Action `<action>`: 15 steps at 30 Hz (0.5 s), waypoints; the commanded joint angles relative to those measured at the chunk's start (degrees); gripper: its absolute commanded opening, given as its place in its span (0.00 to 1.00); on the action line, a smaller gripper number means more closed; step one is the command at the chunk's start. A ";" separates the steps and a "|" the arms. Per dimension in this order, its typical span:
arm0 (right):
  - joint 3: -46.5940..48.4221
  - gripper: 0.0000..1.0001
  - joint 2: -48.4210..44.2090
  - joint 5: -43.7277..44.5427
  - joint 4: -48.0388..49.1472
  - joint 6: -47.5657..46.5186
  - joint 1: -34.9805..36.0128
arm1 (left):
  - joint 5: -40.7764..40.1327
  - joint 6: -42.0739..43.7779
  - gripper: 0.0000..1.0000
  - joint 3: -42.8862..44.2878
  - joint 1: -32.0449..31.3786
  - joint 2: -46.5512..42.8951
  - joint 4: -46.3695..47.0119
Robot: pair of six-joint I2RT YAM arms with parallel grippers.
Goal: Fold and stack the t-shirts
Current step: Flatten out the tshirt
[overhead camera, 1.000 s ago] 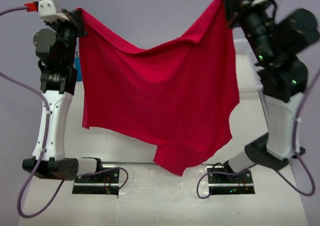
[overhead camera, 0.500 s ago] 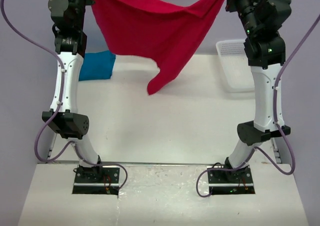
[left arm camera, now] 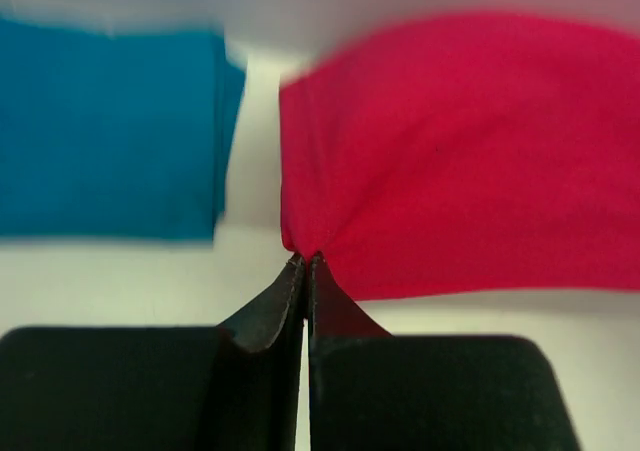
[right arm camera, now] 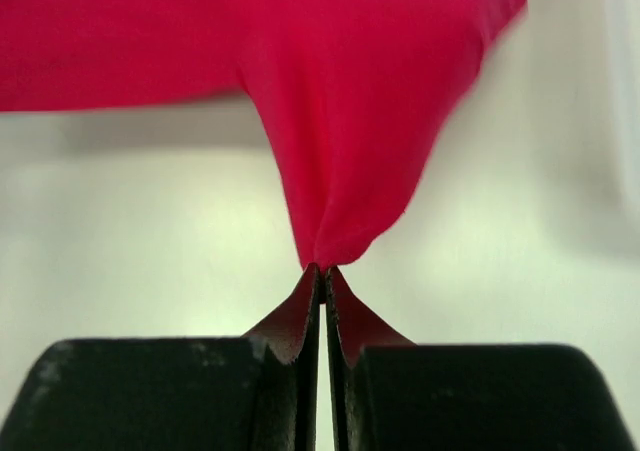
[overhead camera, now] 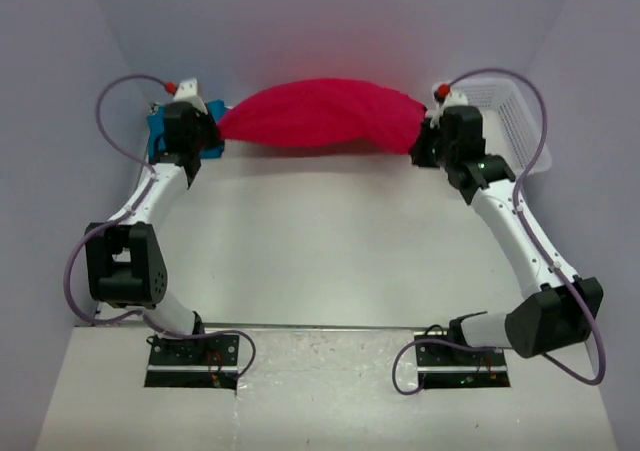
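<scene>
The red t-shirt (overhead camera: 320, 116) stretches blurred between both arms at the far side of the table. My left gripper (overhead camera: 212, 131) is shut on its left corner; in the left wrist view the red t-shirt (left arm camera: 470, 161) fans out from my pinched left gripper (left arm camera: 305, 261). At the other end my right gripper (overhead camera: 420, 143) is shut on the right corner, and the right wrist view shows the red t-shirt (right arm camera: 340, 101) hanging from my right gripper (right arm camera: 322, 269). The teal-blue t-shirt (left arm camera: 105, 131) lies folded at the far left, mostly hidden behind the left arm from above (overhead camera: 156, 131).
A white mesh basket (overhead camera: 510, 116) stands at the far right beside the right arm. The white table (overhead camera: 330, 241) spreads between the arms toward their bases. Purple walls close the back and sides.
Both arms have swung down from high above the far side of the table, carrying the red t-shirt from a hanging spread to a low blurred bundle between them.
</scene>
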 commanded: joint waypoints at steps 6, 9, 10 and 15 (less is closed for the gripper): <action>-30.74 0.00 -21.27 8.66 -3.69 20.09 3.80 | -3.19 -12.00 0.00 -20.52 -0.26 -3.17 -16.95; -36.53 0.00 -25.31 11.56 -4.08 23.26 3.89 | -2.95 -15.07 0.00 -24.55 -1.13 -5.10 -18.02; -37.61 0.00 -26.10 11.04 -4.24 23.96 3.89 | -1.82 -15.34 0.00 -27.00 -1.23 -6.15 -17.32; -42.26 0.00 -26.46 8.84 -4.68 25.64 4.24 | -2.86 -16.05 0.00 -32.73 -2.19 -8.79 -17.40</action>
